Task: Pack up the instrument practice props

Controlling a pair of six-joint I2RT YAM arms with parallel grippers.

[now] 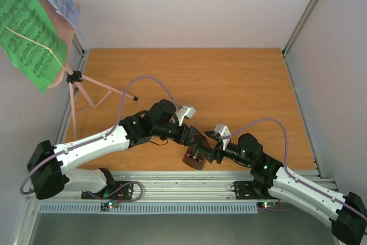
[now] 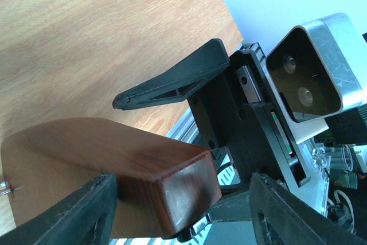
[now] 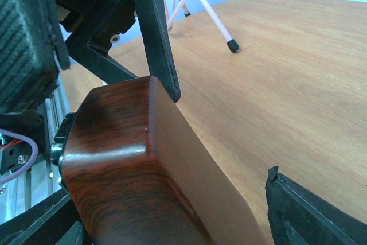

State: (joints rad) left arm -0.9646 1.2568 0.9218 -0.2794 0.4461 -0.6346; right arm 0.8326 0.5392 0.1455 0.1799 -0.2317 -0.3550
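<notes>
While wrist views frame metronome [image 3: 132, 159] | overhead alone shows green sheets [image 1: 28, 27]

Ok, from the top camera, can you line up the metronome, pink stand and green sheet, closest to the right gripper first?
1. The metronome, right beside the right gripper, at the near edge.
2. The pink stand, on the left, farther back.
3. The green sheet, top left corner, farthest.

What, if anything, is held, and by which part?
Unclear: the metronome lies between the left gripper fingers, one touching its side; the right gripper straddles it, open.
</notes>
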